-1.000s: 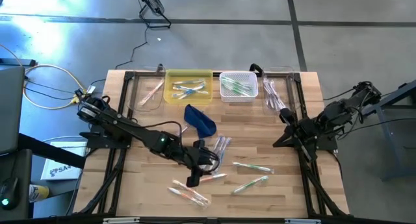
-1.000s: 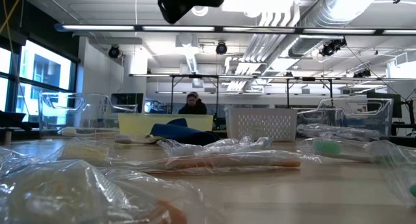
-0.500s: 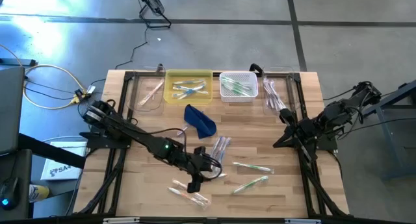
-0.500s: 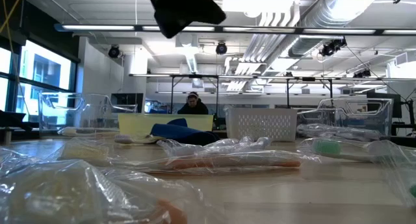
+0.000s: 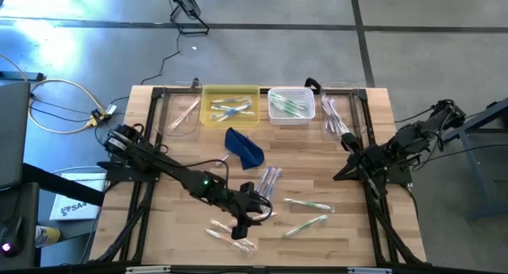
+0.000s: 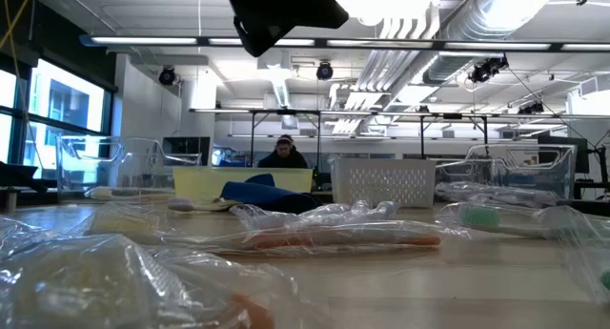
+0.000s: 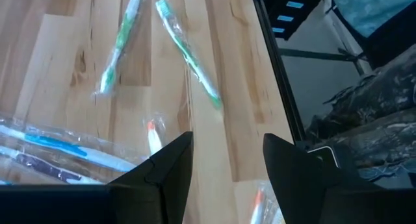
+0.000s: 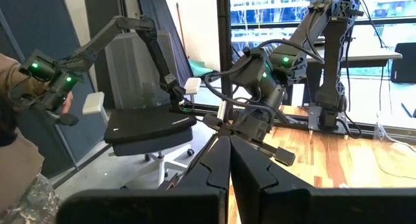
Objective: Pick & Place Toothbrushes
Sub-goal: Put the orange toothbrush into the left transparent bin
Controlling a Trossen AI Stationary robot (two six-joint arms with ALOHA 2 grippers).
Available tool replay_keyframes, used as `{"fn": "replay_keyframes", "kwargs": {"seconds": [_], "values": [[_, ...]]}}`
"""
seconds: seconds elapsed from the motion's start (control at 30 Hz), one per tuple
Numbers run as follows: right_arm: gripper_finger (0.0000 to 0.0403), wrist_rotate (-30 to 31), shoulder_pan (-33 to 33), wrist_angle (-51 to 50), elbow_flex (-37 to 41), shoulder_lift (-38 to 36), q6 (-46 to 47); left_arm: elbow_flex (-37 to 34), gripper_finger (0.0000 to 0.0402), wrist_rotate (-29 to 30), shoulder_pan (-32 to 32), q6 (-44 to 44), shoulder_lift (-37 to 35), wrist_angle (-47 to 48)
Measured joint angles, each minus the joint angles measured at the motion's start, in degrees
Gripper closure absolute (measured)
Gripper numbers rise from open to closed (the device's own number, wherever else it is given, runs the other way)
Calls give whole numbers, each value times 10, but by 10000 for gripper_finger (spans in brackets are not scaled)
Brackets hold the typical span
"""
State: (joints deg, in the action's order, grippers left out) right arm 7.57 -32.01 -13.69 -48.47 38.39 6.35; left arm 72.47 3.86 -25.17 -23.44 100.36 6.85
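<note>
Beside the left tool (image 5: 238, 229), wrapped toothbrushes (image 5: 305, 214) lie scattered.

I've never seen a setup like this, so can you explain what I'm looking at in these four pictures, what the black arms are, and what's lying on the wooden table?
These are two robot arms at a wooden table. One picture looks straight down, one looks level across the tabletop, and two come from cameras on the arms' wrists.

The left gripper hangs open and empty over wrapped toothbrushes scattered on the wood; its wrist picture shows two green ones ahead of its fingers. The right gripper waits shut by the right edge.

At the back stand a yellow tray and a white basket already holding toothbrushes, with a dark blue pouch in front of them.
</note>
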Motion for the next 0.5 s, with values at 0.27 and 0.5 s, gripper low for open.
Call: {"fn": "replay_keyframes", "kwargs": {"seconds": [0.27,0.5], "values": [[399,0,0,1,0,0,0,0,218,0,0,2,0,1],[399,0,0,1,0,0,0,0,218,0,0,5,0,1]]}}
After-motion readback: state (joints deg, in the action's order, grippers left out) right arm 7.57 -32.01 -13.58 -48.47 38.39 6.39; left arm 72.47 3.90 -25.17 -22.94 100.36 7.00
